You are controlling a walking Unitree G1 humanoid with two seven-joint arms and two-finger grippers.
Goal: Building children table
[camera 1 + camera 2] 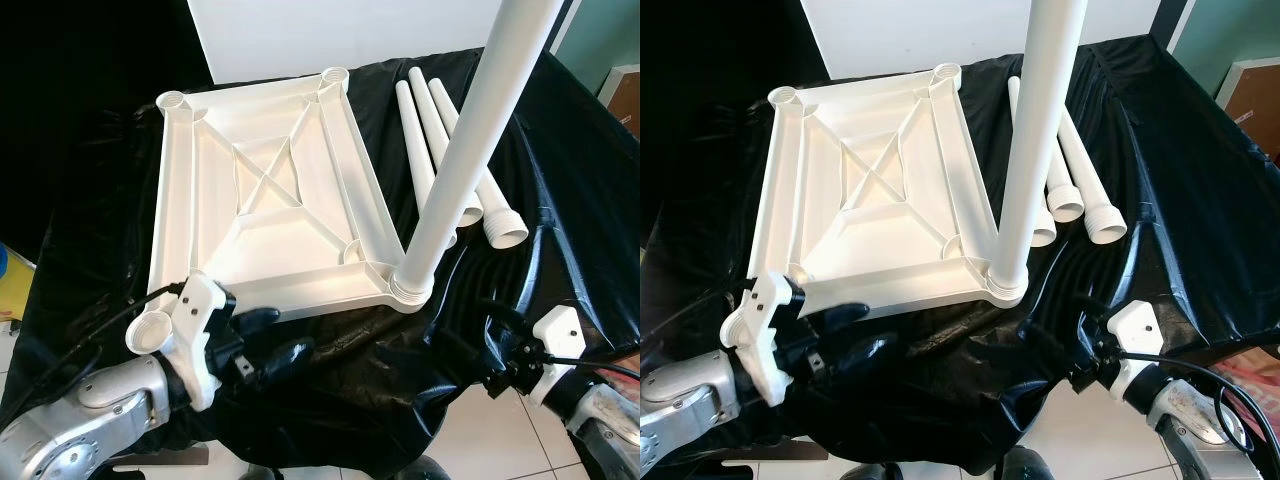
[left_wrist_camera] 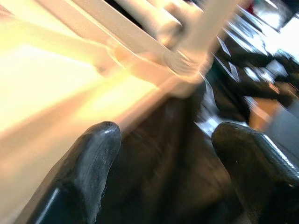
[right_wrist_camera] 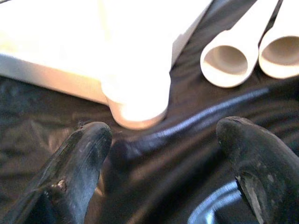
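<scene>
tabletop (image 1: 262, 190) lies upside down on black sheeting (image 1: 560, 180), one leg (image 1: 470, 140) upright in its near right corner socket, three loose legs (image 1: 440, 120) just beside. left gripper (image 1: 268, 342) and right gripper (image 1: 480, 345) gape empty off the near edge. no writing legible.

black glossy plastic sheet (image 1: 560, 180) draped over the work surface, wrinkled, hanging over the near edge; white panel (image 1: 350, 30) standing behind it; pale tiled floor (image 1: 480, 440) below; teal wall (image 1: 610, 35) far right; yellow-blue object (image 1: 10, 285) at left edge, partly cut off
</scene>
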